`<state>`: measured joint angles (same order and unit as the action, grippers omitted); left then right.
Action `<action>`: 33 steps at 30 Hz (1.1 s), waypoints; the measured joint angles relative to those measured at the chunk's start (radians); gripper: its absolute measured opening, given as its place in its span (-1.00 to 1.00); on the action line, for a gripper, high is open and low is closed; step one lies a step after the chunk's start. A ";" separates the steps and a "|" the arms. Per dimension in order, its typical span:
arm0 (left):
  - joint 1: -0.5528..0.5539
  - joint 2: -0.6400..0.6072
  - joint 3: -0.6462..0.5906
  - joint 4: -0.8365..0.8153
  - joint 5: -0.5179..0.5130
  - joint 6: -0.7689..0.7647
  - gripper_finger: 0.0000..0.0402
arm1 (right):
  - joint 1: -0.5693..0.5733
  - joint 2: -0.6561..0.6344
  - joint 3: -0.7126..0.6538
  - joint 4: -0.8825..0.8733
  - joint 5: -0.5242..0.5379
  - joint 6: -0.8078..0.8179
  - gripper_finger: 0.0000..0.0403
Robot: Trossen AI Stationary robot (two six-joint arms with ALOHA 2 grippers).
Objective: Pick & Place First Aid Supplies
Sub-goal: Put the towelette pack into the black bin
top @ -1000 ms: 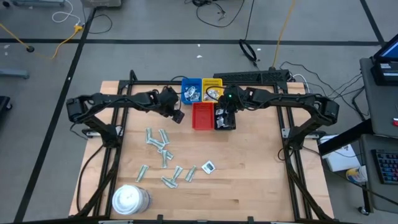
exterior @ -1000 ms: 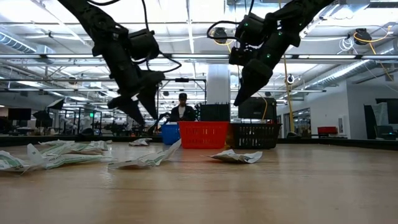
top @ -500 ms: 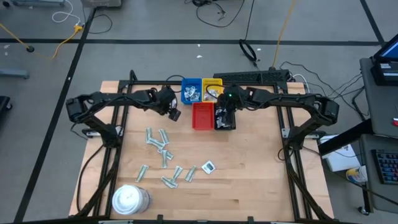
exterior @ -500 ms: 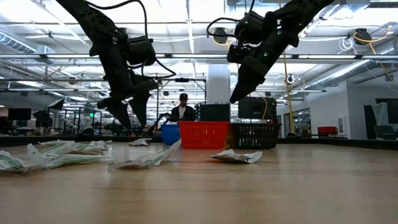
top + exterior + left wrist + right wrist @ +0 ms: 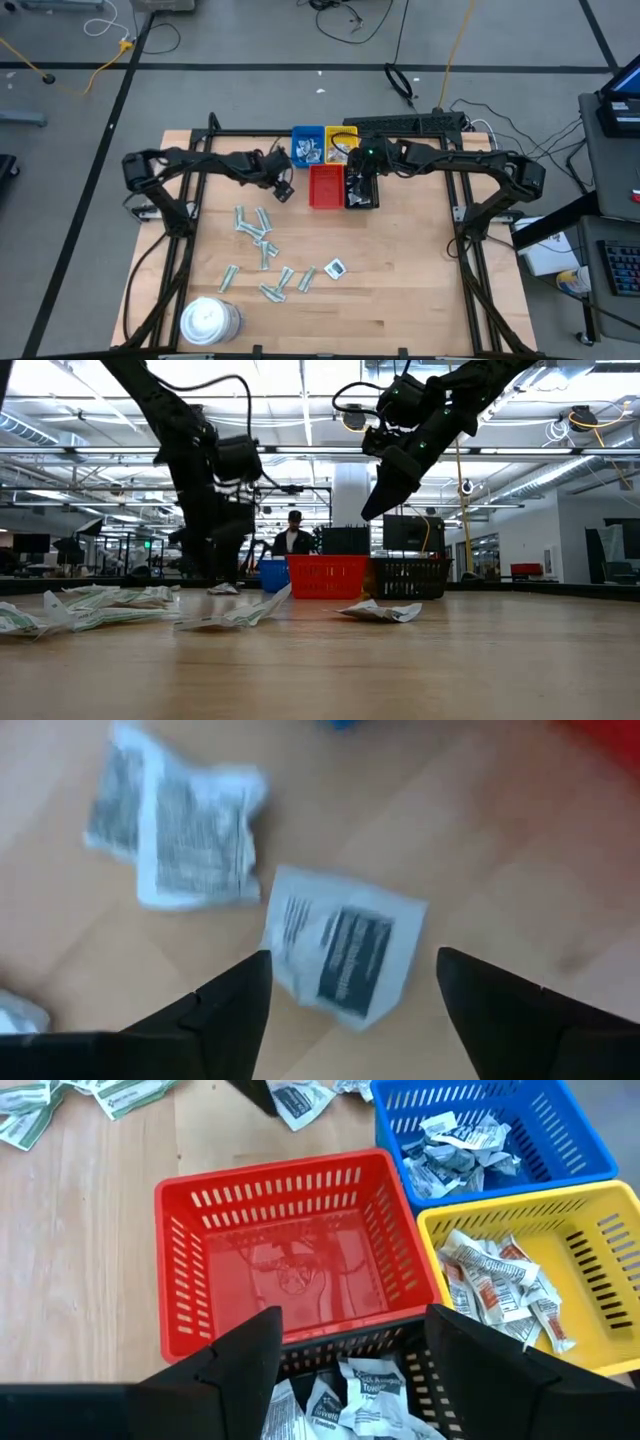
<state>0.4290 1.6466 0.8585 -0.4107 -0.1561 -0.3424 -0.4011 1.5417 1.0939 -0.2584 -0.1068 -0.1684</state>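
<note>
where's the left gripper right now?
In the high view the left gripper is over the table's far half, left of the red tray. Its wrist view shows it open above a white packet with a dark mark lying on the wood.

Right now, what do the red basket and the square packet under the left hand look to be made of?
Red slotted basket: looks like moulded plastic, glossy, with even ribs and a sheen on its floor. White square packet with a dark printed block: seemingly paper or thin foil-paper wrap, matte, creased and lying flat on the wooden table.

Wooden table [image 5: 400, 270] carries scattered packets [image 5: 262, 245], trays [image 5: 325, 185], tub [image 5: 208, 320].
</note>
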 joint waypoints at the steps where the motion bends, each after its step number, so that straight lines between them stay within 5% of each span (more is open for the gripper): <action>1: 0.000 0.021 0.000 0.005 -0.004 0.001 0.39 | 0.000 0.000 0.000 0.000 -0.001 0.000 0.20; 10: 0.013 0.073 0.003 0.042 0.048 0.006 0.12 | 0.007 0.000 0.000 0.000 -0.002 -0.008 0.20; 20: 0.016 0.048 0.002 -0.007 0.134 -0.007 -0.90 | 0.007 0.000 0.000 0.017 -0.001 -0.008 0.20; 26: 0.013 -0.050 -0.003 -0.009 0.305 0.101 -0.96 | 0.009 0.000 0.000 0.070 -0.008 0.044 0.20; 33: 0.014 -0.122 -0.004 0.139 0.413 0.235 -0.97 | 0.011 0.000 0.000 0.208 -0.167 0.129 0.20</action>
<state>0.4429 1.5241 0.8543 -0.2713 0.2567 -0.1078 -0.3904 1.5417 1.0939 -0.0505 -0.2739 -0.0397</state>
